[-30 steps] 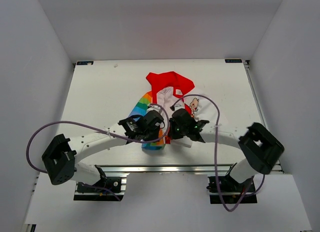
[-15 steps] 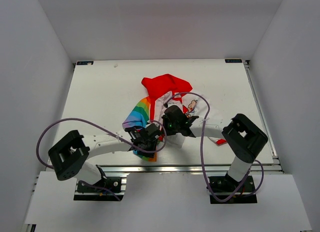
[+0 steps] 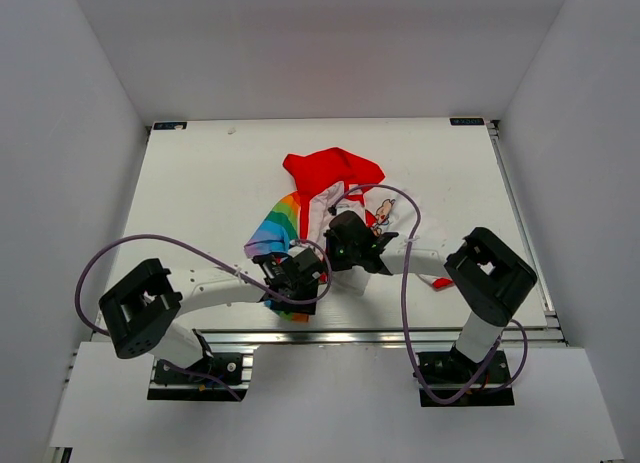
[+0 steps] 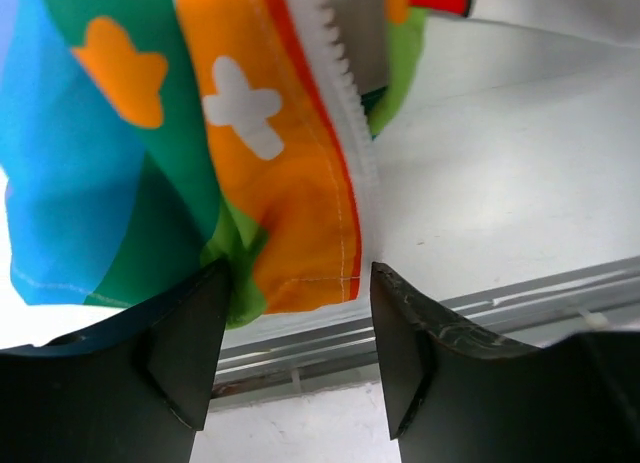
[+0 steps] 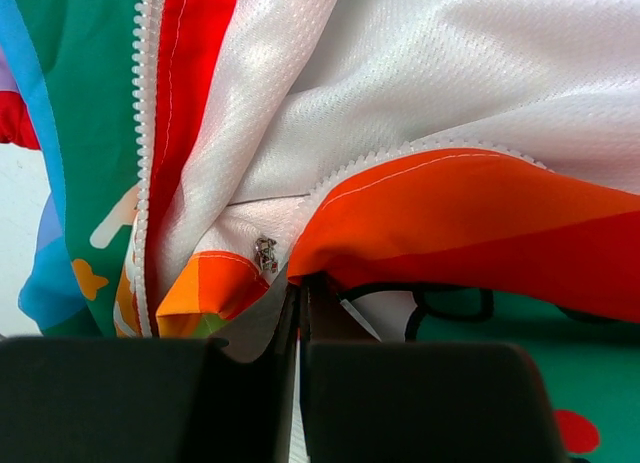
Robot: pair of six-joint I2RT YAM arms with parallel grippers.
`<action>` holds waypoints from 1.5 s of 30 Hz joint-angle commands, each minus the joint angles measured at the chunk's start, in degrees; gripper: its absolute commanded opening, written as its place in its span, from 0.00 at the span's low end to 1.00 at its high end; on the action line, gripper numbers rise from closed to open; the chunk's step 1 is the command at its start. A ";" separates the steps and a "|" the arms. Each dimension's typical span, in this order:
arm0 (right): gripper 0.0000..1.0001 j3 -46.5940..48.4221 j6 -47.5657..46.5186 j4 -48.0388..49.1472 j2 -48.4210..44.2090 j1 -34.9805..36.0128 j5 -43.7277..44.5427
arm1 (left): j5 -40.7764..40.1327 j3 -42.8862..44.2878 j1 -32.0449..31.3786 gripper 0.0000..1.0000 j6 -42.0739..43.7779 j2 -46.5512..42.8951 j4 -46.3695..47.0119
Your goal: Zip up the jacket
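Observation:
The jacket [image 3: 300, 208] lies bunched on the white table, its red hood [image 3: 330, 169] at the far end and the rainbow side to the left. My left gripper [image 3: 292, 283] hovers at the near hem. In the left wrist view that gripper [image 4: 298, 283] is open; the orange hem corner [image 4: 300, 213] with white zipper teeth [image 4: 335, 73] hangs just above the gap, brushing the left finger [image 4: 185, 353]. My right gripper [image 5: 298, 295] is shut on the edge of the orange-red front panel [image 5: 450, 203], right beside the small metal zipper slider [image 5: 265, 253]. The other row of teeth [image 5: 148, 133] runs up the left.
An aluminium rail [image 4: 330, 338] runs along the table's near edge just below the hem. Purple cables [image 3: 405, 273] loop over both arms. White walls close in the table [image 3: 200, 183] on three sides.
My left gripper has opened and let go of the hem, and drawn back toward the near edge. The right gripper has shifted slightly left, and the jacket has moved a little with it.

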 commanded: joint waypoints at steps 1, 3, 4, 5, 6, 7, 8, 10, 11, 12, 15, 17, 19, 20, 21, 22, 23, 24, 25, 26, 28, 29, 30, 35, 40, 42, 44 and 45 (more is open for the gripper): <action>0.00 -1.54 -0.35 -0.02 -1.32 -0.05 2.93 | -3.18 0.49 -1.30 0.68 -2.52 -0.86 -2.26; 0.00 -1.63 -0.36 -0.02 -1.23 -0.05 3.19 | -3.44 -0.04 -1.92 0.68 -2.87 -1.13 -1.64; 0.00 -1.72 -0.36 -0.10 -1.14 -0.05 3.46 | -3.70 -0.21 -2.62 0.68 -3.14 -1.04 -1.47; 0.00 -1.72 -0.36 -0.10 -1.23 -0.05 3.46 | -5.01 -0.21 -2.98 0.68 -3.40 -0.60 -2.07; 0.00 -1.72 -0.36 -0.10 -1.23 -0.05 3.46 | -5.98 0.05 -3.33 0.67 -4.27 0.71 -2.86; 0.00 -1.81 -0.36 -0.10 -1.14 -0.05 3.63 | -6.77 0.05 -3.42 0.62 -4.54 1.59 -3.57; 0.00 -1.81 -0.27 -0.19 -1.23 -0.05 3.72 | -7.56 0.22 -3.51 0.61 -4.63 2.47 -4.27; 0.00 -1.81 -0.27 -0.45 -1.40 -0.05 4.51 | -7.74 0.05 -3.59 0.58 -4.81 4.93 -4.54; 0.00 -1.81 -0.27 -0.63 -1.40 -0.05 4.86 | -7.83 0.05 -3.77 0.56 -4.72 5.72 -4.63; 0.00 -1.90 -0.18 -1.07 -1.49 -0.05 5.30 | -8.01 0.14 -3.94 0.56 -5.07 6.42 -4.80; 0.00 -2.16 -0.18 -1.77 -1.93 -0.05 7.05 | -7.92 0.57 -4.56 0.56 -5.16 8.89 -4.63; 0.00 -2.60 0.26 -1.69 -2.37 -0.05 7.24 | -8.36 1.10 -4.91 0.55 -5.86 10.73 -6.11; 0.00 -3.12 0.43 -1.16 -2.81 -0.05 7.06 | -8.89 1.02 -5.09 0.49 -7.09 11.53 -6.48; 0.00 -3.13 0.44 -1.16 -2.90 -0.05 6.97 | -8.63 0.32 -5.09 0.47 -7.18 11.70 -5.95; 0.00 -3.13 0.35 -1.07 -2.98 -0.05 6.63 | -8.19 -0.12 -5.00 0.40 -7.01 11.62 -5.25; 0.00 -3.04 0.35 -1.07 -3.16 -0.05 6.45 | -7.58 -0.47 -5.09 0.36 -6.92 11.44 -4.72; 0.00 -2.95 0.17 -1.07 -3.16 -0.05 6.27 | -7.39 -1.00 -5.09 0.32 -6.83 11.01 -3.85; 0.00 -2.95 0.08 -1.07 -3.25 -0.05 6.18 | -7.31 -1.09 -5.09 0.24 -6.66 10.74 -3.49; 0.00 -2.95 0.08 -1.07 -3.51 -0.05 6.18 | -6.87 -1.35 -5.09 0.20 -6.57 10.39 -3.14; 0.00 -3.04 0.08 -1.07 -3.69 -0.05 6.10 | -6.78 -1.88 -5.09 0.15 -6.48 10.04 -2.61; 0.00 -3.21 0.00 -1.07 -4.30 -0.05 5.92 | -6.34 -2.41 -5.09 0.00 -6.13 8.81 -1.73; 0.00 -3.30 -0.18 -0.90 -4.65 -0.05 5.83 | -6.34 -2.59 -5.09 0.00 -6.13 8.46 -1.64; 0.00 -3.91 -0.79 -0.02 -5.09 -0.05 5.05 | -6.43 -2.94 -5.09 0.00 -6.13 8.02 -1.55; 0.00 -5.76 -4.57 2.18 -11.50 -0.14 1.35 | -9.57 -1.97 -5.09 0.00 -5.86 1.61 -2.08; 0.00 -10.23 -8.43 3.06 -23.43 -0.41 -0.23 | -13.46 1.27 -5.09 0.00 -4.11 -8.05 -1.39; 0.00 -11.47 -10.28 2.71 -26.61 -0.49 -1.54 | -13.46 1.72 -5.09 0.00 -2.79 -12.98 0.02; 0.00 -13.05 -12.21 0.96 -31.10 -0.49 -2.60 | -13.72 2.16 -5.09 0.00 -1.83 -17.45 1.87; 0.00 -13.58 -12.48 0.43 -32.59 -0.49 -3.22 | -13.72 2.33 -5.09 0.00 -1.04 -18.87 2.57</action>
